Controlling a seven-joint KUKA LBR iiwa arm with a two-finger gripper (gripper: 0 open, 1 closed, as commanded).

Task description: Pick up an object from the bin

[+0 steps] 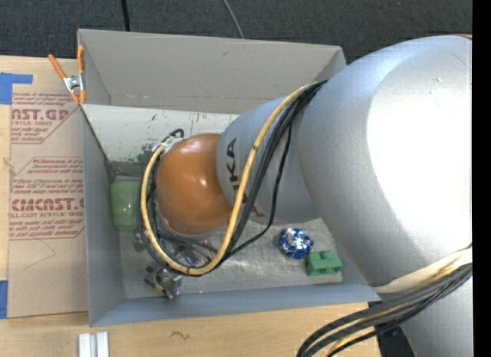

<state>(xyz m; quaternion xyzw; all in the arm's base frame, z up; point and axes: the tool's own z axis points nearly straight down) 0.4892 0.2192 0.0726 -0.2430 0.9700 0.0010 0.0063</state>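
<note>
My gripper (163,277) is low in the bin's near-left corner, mostly hidden under the arm's orange cover and cables. A pale green, rounded, soft-looking thing (124,203) lies against the bin's left wall, just beyond and to the left of the gripper. What lies directly under the gripper is hidden.
A small blue-and-white crumpled ball (294,242) and a green toy block (323,263) lie near the front wall on the right side, close together. The arm fills the middle and right of the bin, with the walls close on the left and front.
</note>
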